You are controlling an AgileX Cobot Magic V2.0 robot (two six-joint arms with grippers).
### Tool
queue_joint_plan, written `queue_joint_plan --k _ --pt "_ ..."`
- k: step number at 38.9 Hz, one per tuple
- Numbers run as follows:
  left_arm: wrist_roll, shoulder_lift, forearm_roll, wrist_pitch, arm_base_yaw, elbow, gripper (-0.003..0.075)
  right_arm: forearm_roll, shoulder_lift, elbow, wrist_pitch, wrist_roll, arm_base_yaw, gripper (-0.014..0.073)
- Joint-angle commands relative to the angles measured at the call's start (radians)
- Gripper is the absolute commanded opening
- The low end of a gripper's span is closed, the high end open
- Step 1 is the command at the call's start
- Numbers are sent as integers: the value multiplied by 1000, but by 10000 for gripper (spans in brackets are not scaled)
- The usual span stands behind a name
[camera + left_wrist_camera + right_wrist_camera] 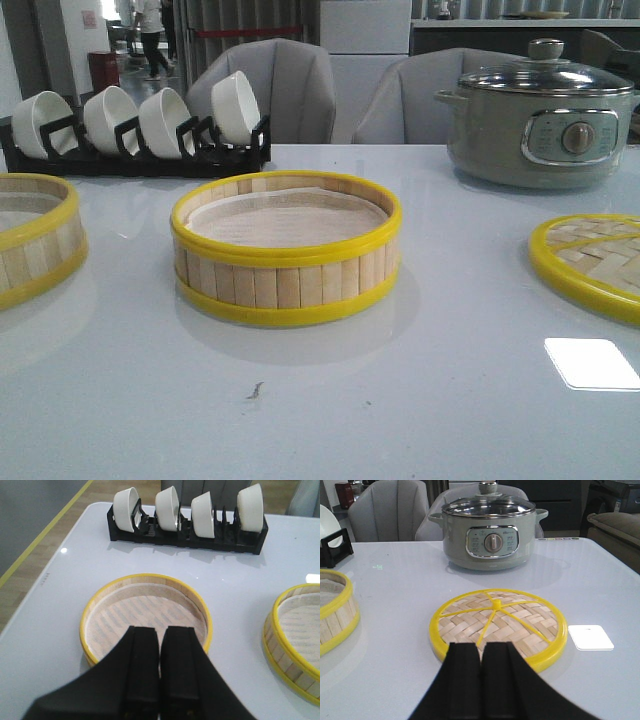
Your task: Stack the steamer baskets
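Observation:
Two steamer baskets with pale slat walls, yellow rims and white paper liners stand apart on the white table. One basket is in the middle, the other basket is cut by the left edge of the front view. In the left wrist view my left gripper hovers shut and empty over the near rim of the left basket, with the middle basket off to one side. My right gripper is shut and empty above the near edge of the woven lid. Neither gripper shows in the front view.
The flat woven lid lies at the right. A grey electric pot with a glass lid stands at the back right. A black rack of white bowls stands at the back left. Grey chairs are behind the table.

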State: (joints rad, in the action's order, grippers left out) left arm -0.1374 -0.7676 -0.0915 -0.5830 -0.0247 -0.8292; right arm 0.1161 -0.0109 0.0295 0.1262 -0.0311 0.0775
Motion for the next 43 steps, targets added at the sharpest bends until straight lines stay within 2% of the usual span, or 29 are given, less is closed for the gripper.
queue_joint_plan --k 1,5,9,25,43 --pt "59 -138 -14 -100 -7 -229 91 -10 -20 -14 -89 -7 2 50" --pt "106 -237 -14 -204 -7 -380 91 -10 -20 -14 -89 -7 2 50" --pt "137 -291 -14 -255 -7 -448 91 -10 -20 -14 -89 -7 2 50" --pt "145 -306 -15 -273 -7 -449 91 -10 -20 -14 -89 -7 2 50" --pt "145 -306 -39 -216 -7 -449 91 -10 -20 -14 -89 -7 2 50"
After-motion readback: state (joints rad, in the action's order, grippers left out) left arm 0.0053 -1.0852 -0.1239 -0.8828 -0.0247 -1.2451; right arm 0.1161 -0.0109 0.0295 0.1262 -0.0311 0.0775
